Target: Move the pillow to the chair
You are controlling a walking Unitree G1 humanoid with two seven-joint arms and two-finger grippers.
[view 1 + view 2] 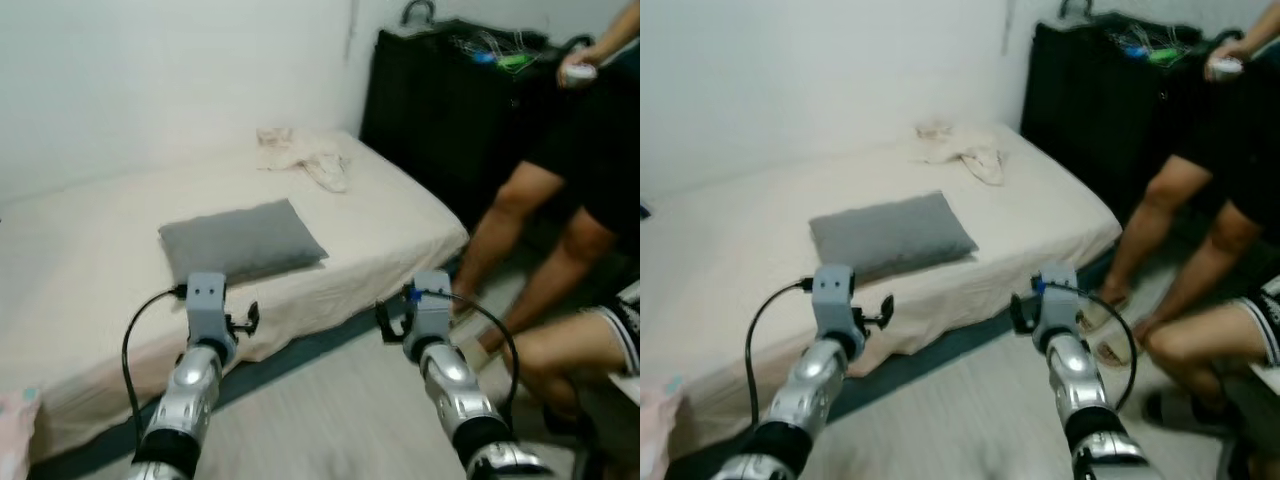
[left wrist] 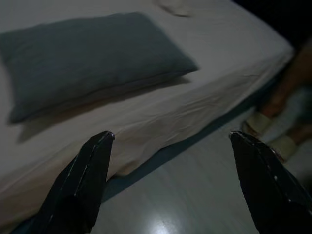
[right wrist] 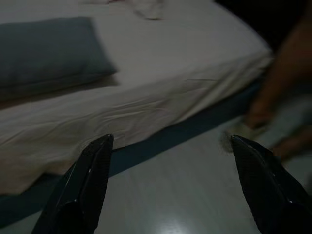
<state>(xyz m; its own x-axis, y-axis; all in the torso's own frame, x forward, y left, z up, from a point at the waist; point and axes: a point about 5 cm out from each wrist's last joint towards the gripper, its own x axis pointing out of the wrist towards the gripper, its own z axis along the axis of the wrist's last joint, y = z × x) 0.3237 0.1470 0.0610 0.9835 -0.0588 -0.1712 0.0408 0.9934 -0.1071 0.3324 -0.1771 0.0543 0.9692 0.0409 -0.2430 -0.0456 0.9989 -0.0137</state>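
A grey pillow (image 1: 243, 240) lies flat on the bed (image 1: 90, 260), near its front edge. Both my arms are raised over the floor in front of the bed. The left arm (image 1: 195, 375) is just short of the bed edge below the pillow, and the right arm (image 1: 450, 380) is further right over the floor. My left gripper (image 2: 171, 135) is open, its fingers (image 2: 80, 185) spread wide and pointing at the pillow (image 2: 87, 53) and bed edge. My right gripper (image 3: 171, 139) is open too and holds nothing. It points at the bed edge to the right of the pillow (image 3: 44, 53).
A crumpled pale cloth (image 1: 305, 160) lies at the bed's far end. A black cabinet (image 1: 440, 110) stands at the back right. One person (image 1: 560, 200) stands at the right holding a white controller (image 1: 578, 72). Another person's knee (image 1: 565, 345) is low on the right.
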